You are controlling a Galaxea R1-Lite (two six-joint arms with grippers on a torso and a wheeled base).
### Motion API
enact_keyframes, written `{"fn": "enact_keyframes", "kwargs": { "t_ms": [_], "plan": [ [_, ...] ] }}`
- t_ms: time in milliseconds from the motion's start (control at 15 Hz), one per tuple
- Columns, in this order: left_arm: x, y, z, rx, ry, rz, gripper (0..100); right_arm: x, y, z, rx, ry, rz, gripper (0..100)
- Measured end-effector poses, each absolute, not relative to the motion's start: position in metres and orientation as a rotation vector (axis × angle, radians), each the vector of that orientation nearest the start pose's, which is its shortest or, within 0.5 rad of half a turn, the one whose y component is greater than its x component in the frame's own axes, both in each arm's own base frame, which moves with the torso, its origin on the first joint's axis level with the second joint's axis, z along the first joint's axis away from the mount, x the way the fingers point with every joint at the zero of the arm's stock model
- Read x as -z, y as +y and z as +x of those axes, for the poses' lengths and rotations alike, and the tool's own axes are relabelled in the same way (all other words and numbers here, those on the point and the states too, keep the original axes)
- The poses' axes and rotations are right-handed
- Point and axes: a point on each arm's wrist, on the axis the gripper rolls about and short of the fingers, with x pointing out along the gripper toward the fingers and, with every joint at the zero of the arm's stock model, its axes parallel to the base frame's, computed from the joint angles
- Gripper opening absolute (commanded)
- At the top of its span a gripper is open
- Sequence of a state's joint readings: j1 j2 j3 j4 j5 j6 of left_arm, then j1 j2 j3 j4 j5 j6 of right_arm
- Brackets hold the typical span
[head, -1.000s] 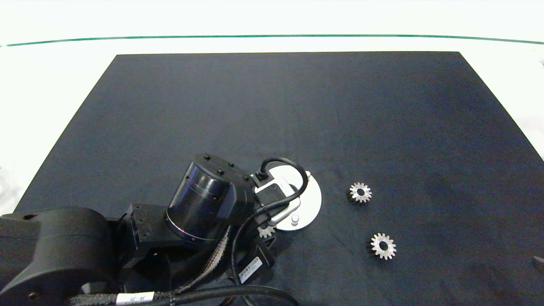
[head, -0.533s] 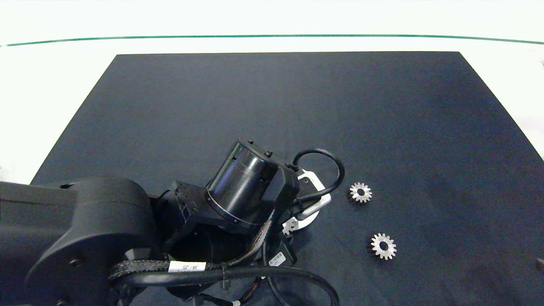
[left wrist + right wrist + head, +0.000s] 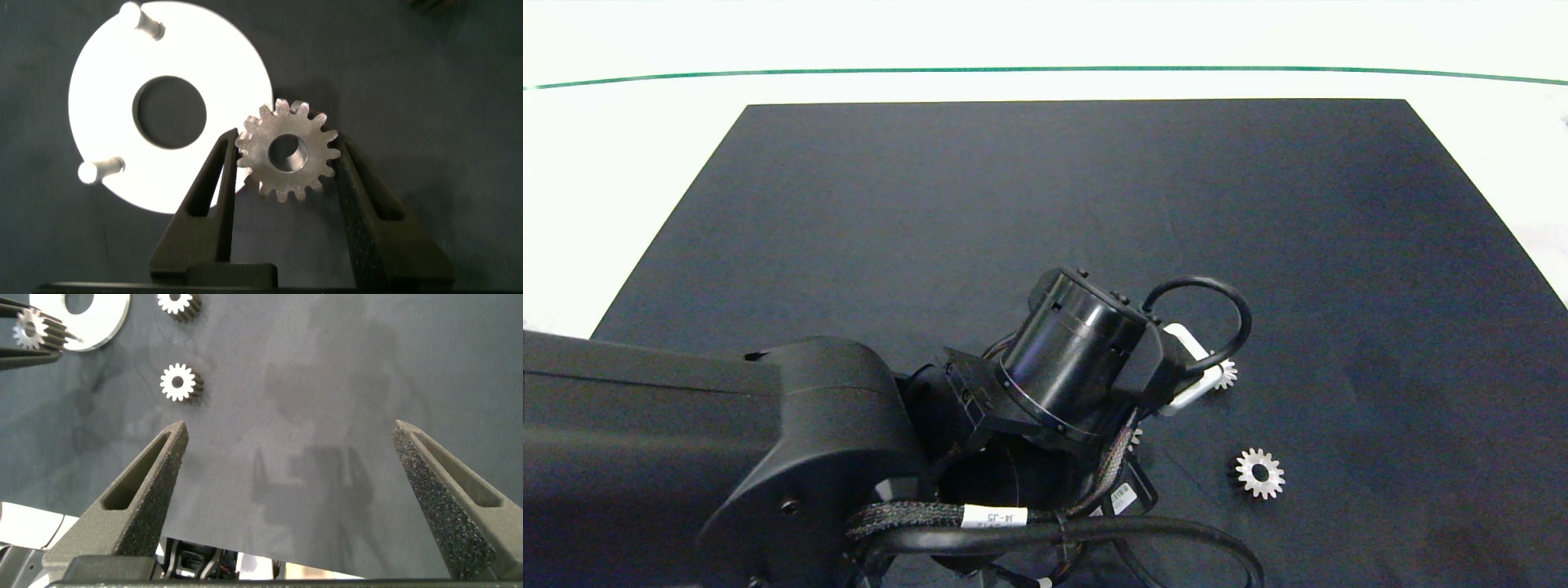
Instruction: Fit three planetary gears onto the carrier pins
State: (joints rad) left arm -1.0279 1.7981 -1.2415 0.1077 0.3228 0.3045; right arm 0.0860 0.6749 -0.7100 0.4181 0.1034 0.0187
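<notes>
Left arm: dark, fills the lower left of the head view and reaches to the centre, with cables looped beneath it.

Left gripper: fingers pinched on a gear, one finger on each side of its teeth (gear lies flat between them, centre hole clear). In the left wrist view this held gear overlaps the edge of the white disc. It is held above the disc and does not touch it.

White disc: flat, round, large centre hole; two pins show in the left wrist view, both bare. In the head view the arm covers the disc entirely.

Right gripper: fingers spread wide, nothing between them, above bare dark mat; not seen in the head view.

Loose gear, near: lies flat on the mat at lower right of centre in the head view, apart from the arm.

Loose gear, farther: right of centre, partly hidden behind the left wrist's white bracket.

Mat: dark, covers most of the table.

Table: white, shows around the mat, with a green line across the upper frame.
</notes>
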Motion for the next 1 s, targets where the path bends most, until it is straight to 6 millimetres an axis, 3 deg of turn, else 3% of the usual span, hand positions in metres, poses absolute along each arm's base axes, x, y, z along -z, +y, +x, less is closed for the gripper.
{"fn": "enact_keyframes", "kwargs": {
  "t_ms": [533, 1000],
  "plan": [
    [-0.198, -0.278, 0.197, 0.730, 0.428, 0.764, 25, -0.231, 0.005, 0.031, -0.186, 0.379, 0.022, 100],
    [-0.195, -0.277, 0.197, 0.729, 0.436, 0.767, 25, -0.230, 0.005, 0.031, -0.188, 0.380, 0.022, 100]
  ]
}}
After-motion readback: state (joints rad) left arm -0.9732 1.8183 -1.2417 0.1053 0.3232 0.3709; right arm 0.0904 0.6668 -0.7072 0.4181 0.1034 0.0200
